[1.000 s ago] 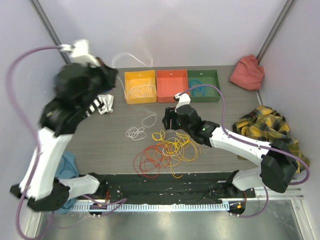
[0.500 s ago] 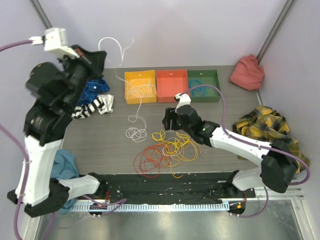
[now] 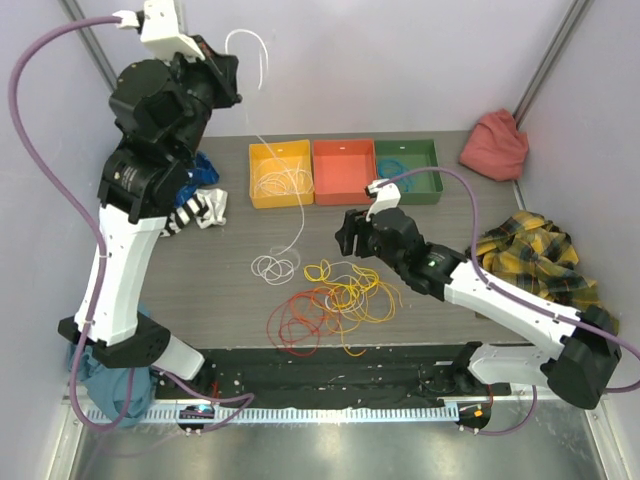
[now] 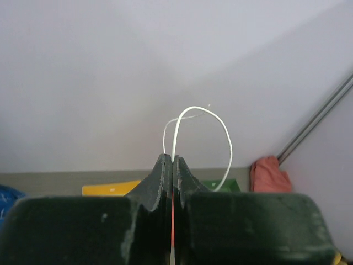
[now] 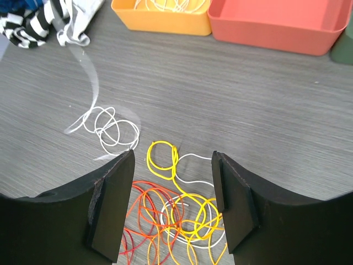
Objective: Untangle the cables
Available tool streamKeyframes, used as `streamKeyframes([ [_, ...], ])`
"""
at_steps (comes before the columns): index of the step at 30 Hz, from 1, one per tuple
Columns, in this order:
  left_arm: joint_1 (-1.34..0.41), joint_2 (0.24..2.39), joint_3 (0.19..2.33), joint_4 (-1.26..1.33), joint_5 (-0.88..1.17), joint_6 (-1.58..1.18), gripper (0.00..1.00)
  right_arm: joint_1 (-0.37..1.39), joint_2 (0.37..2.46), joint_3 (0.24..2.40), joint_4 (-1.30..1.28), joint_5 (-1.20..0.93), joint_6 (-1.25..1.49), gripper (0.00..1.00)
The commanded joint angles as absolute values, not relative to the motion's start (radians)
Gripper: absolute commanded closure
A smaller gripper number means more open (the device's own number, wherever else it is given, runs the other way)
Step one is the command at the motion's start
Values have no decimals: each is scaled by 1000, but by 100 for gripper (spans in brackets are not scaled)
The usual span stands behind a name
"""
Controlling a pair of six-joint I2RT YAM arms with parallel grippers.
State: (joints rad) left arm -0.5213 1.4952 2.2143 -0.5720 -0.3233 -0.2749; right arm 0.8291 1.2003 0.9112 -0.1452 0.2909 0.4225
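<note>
My left gripper [image 3: 228,72] is raised high at the back left, shut on a white cable [image 3: 291,205]. In the left wrist view the cable [image 4: 223,130] loops out above the closed gripper [image 4: 172,159]. From there it hangs down to a small white coil [image 3: 272,267] on the table. A tangle of yellow cables [image 3: 352,290] and orange and red cables [image 3: 298,320] lies at the table's middle front. My right gripper [image 3: 346,238] hovers open over the tangle. Between the fingers of this gripper [image 5: 172,157] lies a yellow loop [image 5: 163,161], untouched, with the white coil [image 5: 108,127] to the left.
Yellow bin [image 3: 252,180] with white cables, red bin [image 3: 343,192] and green bin [image 3: 432,172] line the table's back. A striped cloth [image 3: 197,210] lies at left, a red cloth [image 3: 495,145] at back right, a plaid cloth [image 3: 535,250] at right.
My left arm has swung up and back with the white cable, drawing it out from the coil into a long hanging line. The right gripper has shifted slightly right, still open.
</note>
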Motion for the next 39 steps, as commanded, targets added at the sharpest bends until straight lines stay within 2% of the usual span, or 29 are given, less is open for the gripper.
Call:
streamKeyframes([
  [1, -522, 1511, 2353, -479, -342, -232, 100, 827, 1144, 986, -178, 328, 390, 34],
  [6, -522, 1534, 2350, -387, -376, -187, 100, 828, 1103, 1020, -196, 336, 382, 34],
  [12, -520, 1526, 2175, -73, -482, -58, 100, 827, 1081, 1011, -216, 364, 368, 34],
  [16, -496, 1621, 2200, -29, -488, -3, 100, 828, 1078, 1009, -230, 380, 354, 34],
  [19, -460, 1664, 2172, 21, -471, -18, 100, 828, 1072, 1002, -236, 391, 353, 34],
  [25, -370, 1716, 1974, 176, -454, -98, 100, 827, 1063, 954, -238, 403, 360, 34],
  [39, -357, 1839, 2184, 276, -399, -132, 100, 825, 1103, 928, -219, 396, 371, 34],
])
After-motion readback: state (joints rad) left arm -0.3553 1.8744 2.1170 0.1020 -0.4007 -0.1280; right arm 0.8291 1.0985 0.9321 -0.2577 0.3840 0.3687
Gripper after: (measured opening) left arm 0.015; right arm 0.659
